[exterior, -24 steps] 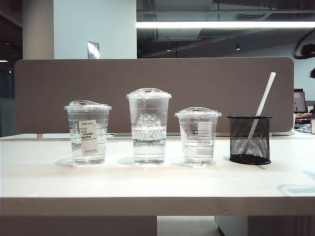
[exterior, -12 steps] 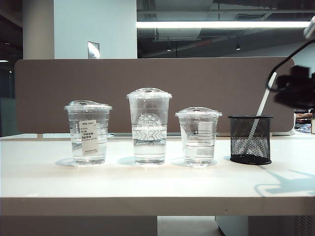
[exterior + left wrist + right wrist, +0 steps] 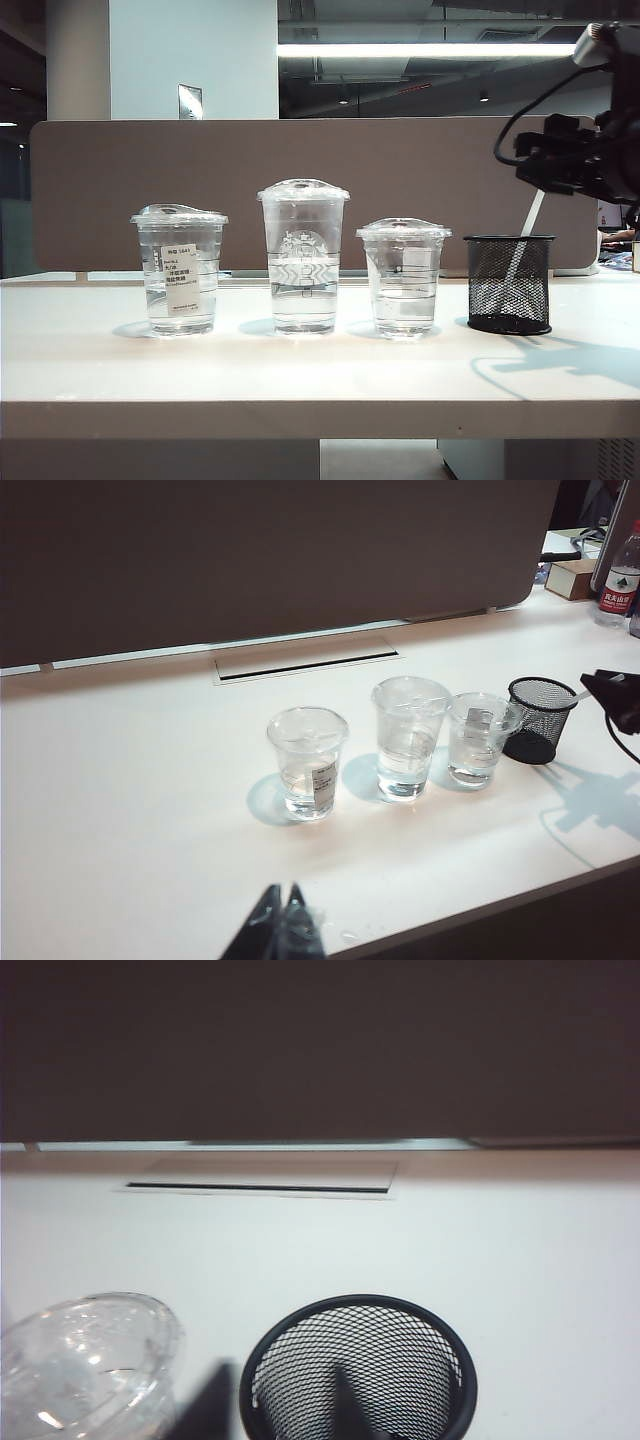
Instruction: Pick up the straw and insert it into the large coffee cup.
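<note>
The straw (image 3: 531, 215), thin and white, leans in a black mesh holder (image 3: 508, 284) at the right end of the cup row. Its top is hidden behind my right gripper (image 3: 530, 165), which hangs just above the holder. In the right wrist view that gripper (image 3: 280, 1400) is open, one fingertip over the holder's (image 3: 358, 1370) inside and the other beside its rim; no straw shows there. The large coffee cup (image 3: 303, 255), tallest with a domed lid, stands in the middle of the row. My left gripper (image 3: 283, 920) is shut and empty over the table's near edge.
A labelled clear cup (image 3: 179, 270) stands left of the large cup and a shorter clear cup (image 3: 403, 277) right of it, close to the holder. A brown partition (image 3: 300, 190) runs behind the row. A bottle (image 3: 620, 575) and a box (image 3: 572, 578) sit far off.
My right arm has come in from the right and moved left above the mesh holder, covering the straw's top. The cups, holder and left gripper have not moved.
</note>
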